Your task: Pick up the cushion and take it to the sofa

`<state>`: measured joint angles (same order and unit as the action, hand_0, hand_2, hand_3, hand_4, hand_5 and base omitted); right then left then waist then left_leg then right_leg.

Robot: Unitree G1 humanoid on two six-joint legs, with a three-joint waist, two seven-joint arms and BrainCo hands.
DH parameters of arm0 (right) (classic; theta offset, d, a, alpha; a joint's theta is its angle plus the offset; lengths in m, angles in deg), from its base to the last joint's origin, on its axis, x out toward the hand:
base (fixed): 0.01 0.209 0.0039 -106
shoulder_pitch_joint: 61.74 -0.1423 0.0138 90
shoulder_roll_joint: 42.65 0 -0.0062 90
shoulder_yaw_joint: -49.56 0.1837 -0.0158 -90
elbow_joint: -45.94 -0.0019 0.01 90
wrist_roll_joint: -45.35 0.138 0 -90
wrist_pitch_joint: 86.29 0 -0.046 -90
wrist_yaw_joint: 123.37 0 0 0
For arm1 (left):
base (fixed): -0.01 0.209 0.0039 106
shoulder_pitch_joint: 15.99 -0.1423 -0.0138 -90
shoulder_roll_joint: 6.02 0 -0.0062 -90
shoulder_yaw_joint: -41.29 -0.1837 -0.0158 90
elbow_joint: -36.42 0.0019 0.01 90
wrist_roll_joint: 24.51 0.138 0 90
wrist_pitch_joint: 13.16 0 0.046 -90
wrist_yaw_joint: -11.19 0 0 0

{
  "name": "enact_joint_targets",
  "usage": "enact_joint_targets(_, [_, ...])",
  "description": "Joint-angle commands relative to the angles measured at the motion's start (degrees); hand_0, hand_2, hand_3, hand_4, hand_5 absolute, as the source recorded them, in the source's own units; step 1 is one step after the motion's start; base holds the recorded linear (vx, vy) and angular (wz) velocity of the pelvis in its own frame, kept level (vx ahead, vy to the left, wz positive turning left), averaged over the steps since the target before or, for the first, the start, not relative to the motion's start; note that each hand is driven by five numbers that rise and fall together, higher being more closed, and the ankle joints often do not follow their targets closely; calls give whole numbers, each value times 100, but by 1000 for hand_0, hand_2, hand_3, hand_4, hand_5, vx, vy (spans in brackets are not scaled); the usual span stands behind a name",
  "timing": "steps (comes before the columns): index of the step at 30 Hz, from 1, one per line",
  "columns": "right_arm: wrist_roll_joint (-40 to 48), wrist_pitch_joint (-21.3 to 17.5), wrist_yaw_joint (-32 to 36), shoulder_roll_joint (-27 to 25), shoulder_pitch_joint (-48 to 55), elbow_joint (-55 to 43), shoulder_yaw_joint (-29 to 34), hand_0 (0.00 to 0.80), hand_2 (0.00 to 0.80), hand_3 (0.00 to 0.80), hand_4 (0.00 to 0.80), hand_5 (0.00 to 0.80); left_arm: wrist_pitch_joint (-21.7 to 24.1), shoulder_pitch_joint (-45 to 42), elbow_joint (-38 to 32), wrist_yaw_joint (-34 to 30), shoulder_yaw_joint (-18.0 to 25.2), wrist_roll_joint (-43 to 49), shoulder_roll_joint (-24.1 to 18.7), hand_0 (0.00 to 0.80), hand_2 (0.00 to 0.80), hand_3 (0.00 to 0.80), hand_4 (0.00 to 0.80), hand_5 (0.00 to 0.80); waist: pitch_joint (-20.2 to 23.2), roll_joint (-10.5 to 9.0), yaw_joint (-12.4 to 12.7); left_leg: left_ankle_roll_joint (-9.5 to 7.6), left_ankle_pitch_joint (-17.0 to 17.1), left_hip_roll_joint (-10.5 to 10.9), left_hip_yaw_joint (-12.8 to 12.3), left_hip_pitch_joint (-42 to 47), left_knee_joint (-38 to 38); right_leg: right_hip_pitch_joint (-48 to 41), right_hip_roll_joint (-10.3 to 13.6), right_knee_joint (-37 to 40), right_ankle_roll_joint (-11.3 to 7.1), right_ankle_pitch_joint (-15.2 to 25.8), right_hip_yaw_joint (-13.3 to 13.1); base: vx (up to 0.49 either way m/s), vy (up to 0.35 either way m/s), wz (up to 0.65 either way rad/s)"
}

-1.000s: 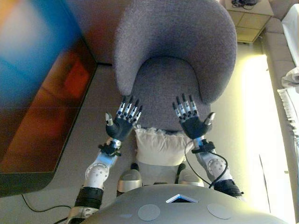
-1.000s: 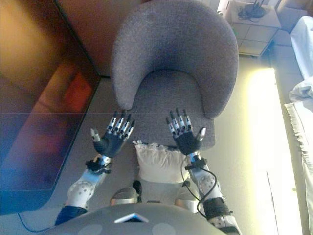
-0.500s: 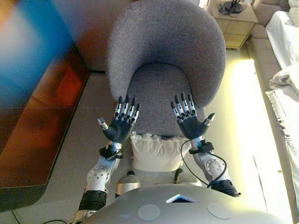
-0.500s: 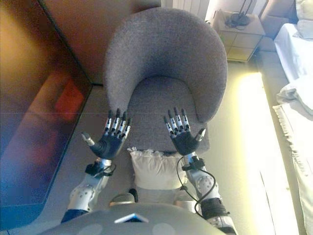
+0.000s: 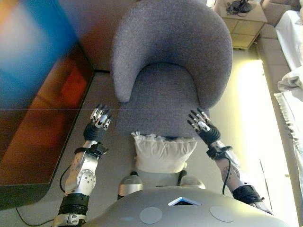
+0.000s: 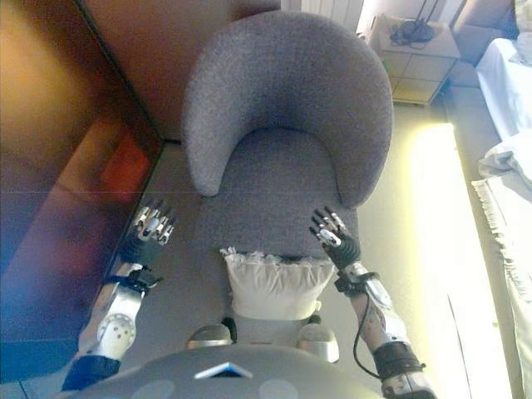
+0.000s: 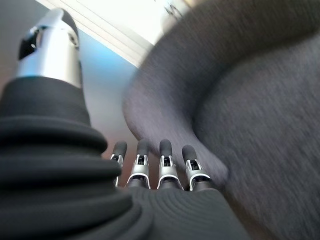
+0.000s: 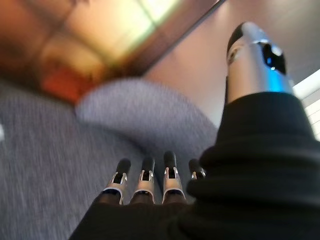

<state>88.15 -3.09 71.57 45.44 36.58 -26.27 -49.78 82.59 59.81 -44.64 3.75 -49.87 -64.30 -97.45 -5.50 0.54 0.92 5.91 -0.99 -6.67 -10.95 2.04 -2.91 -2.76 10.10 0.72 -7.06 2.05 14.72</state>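
Note:
A cream cushion (image 5: 162, 153) with a frilled edge lies against the front edge of the grey armchair (image 5: 171, 61), close below me; it also shows in the right eye view (image 6: 275, 284). My left hand (image 5: 96, 126) is open beside the chair's left front corner, left of the cushion and apart from it. My right hand (image 5: 203, 128) is open at the chair's right front corner, right of the cushion and apart from it. Both hands hold nothing. Each wrist view shows straight fingers (image 7: 161, 162) (image 8: 144, 180) with the grey chair past them.
A dark glossy panel (image 5: 35, 94) stands on the left. A pale bedside cabinet (image 5: 241, 19) stands behind the chair at the right. White bedding (image 5: 291, 90) lies along the right edge. Pale floor runs between chair and bedding.
Both hands have dropped from above the chair seat and spread apart to either side of the cushion. The camera has shifted slightly.

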Motion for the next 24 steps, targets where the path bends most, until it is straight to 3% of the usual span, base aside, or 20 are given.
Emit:
enact_joint_targets(1, [-583, -493, -482, 49, -423, -19, 97, 0, 0, 0, 0, 0, 378, 311, -51, 343, 19, 483, -290, 0, 0, 0, 0, 0, -152, -257, 78, 99, -315, -298, -1, -565, -1154, 190, 492, -332, -304, 125, -21, 9, 144, 19])
enact_joint_targets(6, [-786, -551, -923, 197, -490, 353, 171, 0, 0, 0, 0, 0, 429, 477, 526, 616, -74, 853, -270, 0, 0, 0, 0, 0, -225, -263, 115, -31, -297, -172, 3, -545, -944, 408, 796, -751, -464, 136, 5, 1, 99, 2])
enact_joint_targets(8, [-945, -566, -1130, 209, -608, 525, 184, 0, 0, 0, 0, 0, 394, 651, 681, 624, -160, 971, -312, 0, 0, 0, 0, 0, -334, -286, 157, -90, -368, -142, -17, -693, -1127, 610, 947, -1160, -438, 118, 57, -87, 33, 0])
enact_joint_targets(11, [-1008, -657, -1421, 167, -810, 794, 77, 0, 0, 0, 0, 0, 419, 823, 885, 522, -339, 1034, -428, 0, 0, 0, 0, 0, -560, -286, 230, -166, -543, -145, 91, -960, -1554, 964, 1143, -1858, -385, 191, -71, -41, -33, -1])
enact_joint_targets(13, [-1016, -670, -1525, 122, -1013, 1029, 5, 0, 0, 0, 0, 0, 489, 1083, 1185, 509, -465, 938, -512, 0, 0, 0, 0, 0, -741, -305, 231, -64, -672, -240, 214, -1268, -1969, 1286, 1443, -1830, -425, 402, -285, -62, -186, -6])
enact_joint_targets(16, [-1059, -623, -1676, -22, -1470, 1445, -60, 0, 0, 0, 0, 0, 638, 1599, 1580, 656, -686, 731, -618, 0, 0, 0, 0, 0, -1037, -298, 166, 177, -791, -434, 420, -1819, -2442, 1673, 1692, -1500, -605, 779, -590, -143, -252, 17])
enact_joint_targets(20, [-1085, -624, -2148, -155, -2387, 2089, -272, 0, 0, 0, 0, 0, 935, 2389, 1977, 985, -1038, 572, -708, 0, 0, 0, 0, 0, -1543, -277, 140, 378, -792, -791, 692, -2852, -3084, 2428, 1618, -1757, -709, 736, -670, -247, -224, 9])
enact_joint_targets(24, [-1102, -499, -2510, -325, -3305, 2587, -441, 0, 0, 0, 0, 0, 1118, 3230, 2487, 1317, -1415, 475, -517, 0, 0, 0, 0, 0, -1947, -160, 14, 435, -563, -852, 952, -3585, -3186, 3299, 1413, -2388, -680, 452, -990, -204, -28, -26])
